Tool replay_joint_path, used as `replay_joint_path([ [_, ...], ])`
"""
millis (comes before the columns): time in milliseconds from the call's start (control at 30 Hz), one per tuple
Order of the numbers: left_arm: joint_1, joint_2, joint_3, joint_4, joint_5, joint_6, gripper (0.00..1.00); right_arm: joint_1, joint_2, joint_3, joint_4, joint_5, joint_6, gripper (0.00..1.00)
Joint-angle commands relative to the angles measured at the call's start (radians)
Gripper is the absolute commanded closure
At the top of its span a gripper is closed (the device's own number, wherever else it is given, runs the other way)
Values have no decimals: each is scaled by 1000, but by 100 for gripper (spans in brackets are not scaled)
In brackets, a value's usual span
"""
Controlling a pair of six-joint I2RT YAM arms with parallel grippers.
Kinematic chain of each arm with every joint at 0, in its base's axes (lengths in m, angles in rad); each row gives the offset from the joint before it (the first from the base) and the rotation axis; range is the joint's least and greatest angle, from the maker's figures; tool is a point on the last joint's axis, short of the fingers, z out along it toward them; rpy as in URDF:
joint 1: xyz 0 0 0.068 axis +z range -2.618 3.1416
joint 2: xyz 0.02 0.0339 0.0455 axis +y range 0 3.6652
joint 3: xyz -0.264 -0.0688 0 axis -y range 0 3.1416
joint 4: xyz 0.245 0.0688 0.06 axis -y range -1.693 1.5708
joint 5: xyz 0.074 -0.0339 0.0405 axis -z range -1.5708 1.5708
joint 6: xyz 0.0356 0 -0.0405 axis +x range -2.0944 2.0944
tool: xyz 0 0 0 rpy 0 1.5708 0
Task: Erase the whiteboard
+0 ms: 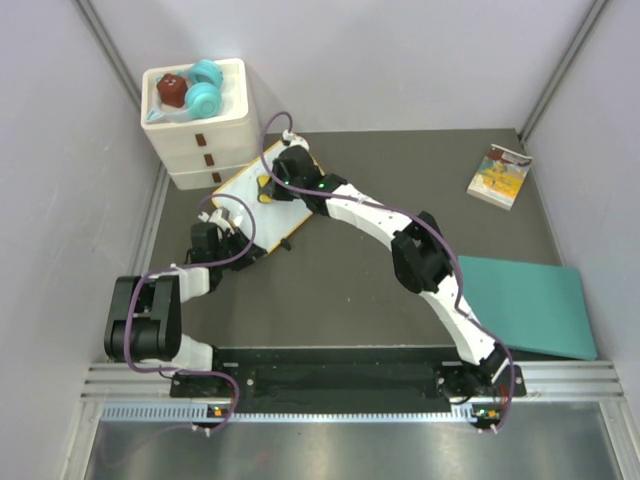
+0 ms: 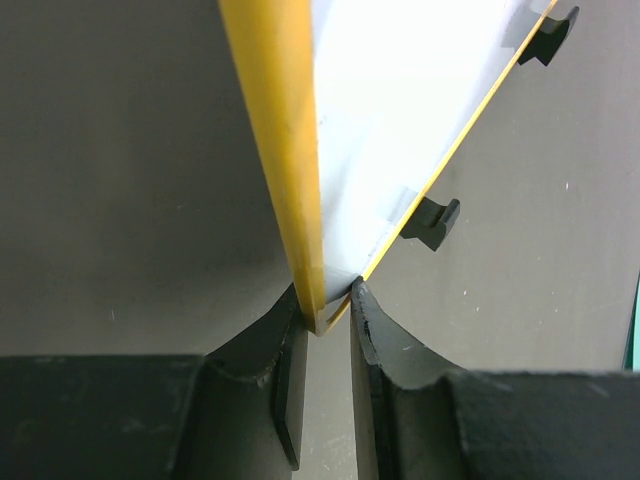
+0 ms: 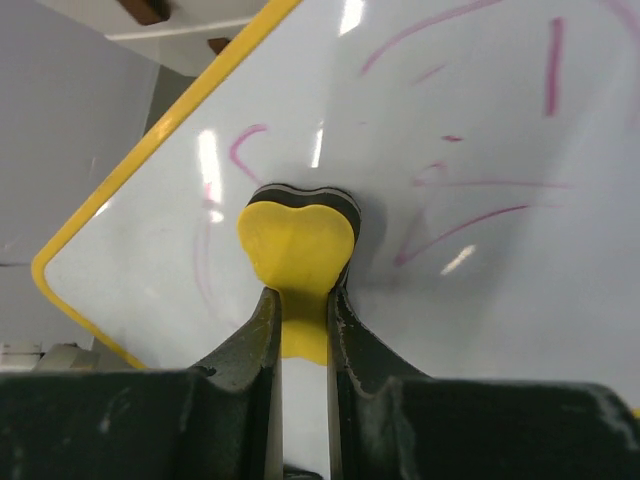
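Note:
The whiteboard point(image 1: 240, 190), white with a yellow frame, lies in front of the drawer box. In the right wrist view its face point(image 3: 500, 130) bears pink scribbles. My right gripper point(image 1: 273, 184) is shut on a yellow heart-shaped eraser point(image 3: 298, 240) with a black pad, and holds it against the board; its jaws point(image 3: 300, 295) clamp the eraser's stem. My left gripper point(image 1: 220, 235) is shut on the board's near corner. In the left wrist view the gripper point(image 2: 327, 302) pinches the yellow frame point(image 2: 285, 150), and the board's black feet point(image 2: 432, 222) show beside it.
A white three-drawer box point(image 1: 200, 130) with toys on top stands at the back left, right behind the board. A small book point(image 1: 500, 175) lies at the back right. A teal mat point(image 1: 525, 305) lies at the right. Grey walls close in on both sides.

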Motion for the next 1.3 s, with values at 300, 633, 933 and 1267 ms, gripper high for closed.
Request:
replay_joint_path([
  [300,-2,10,-3,-65,-106,53,82,-152,-18,-115,48,-93,-5,100],
  [633,-7,11,0,-68,-109,56,82,-15,-37,-150,56,-118,-59,100],
  [933,-7,6,-3,-65,-112,57,82,83,2,-38,18,-95,-87,100],
  [1267,-7,0,-5,-66,-115,57,82,97,3,-15,31,10,-100,100],
])
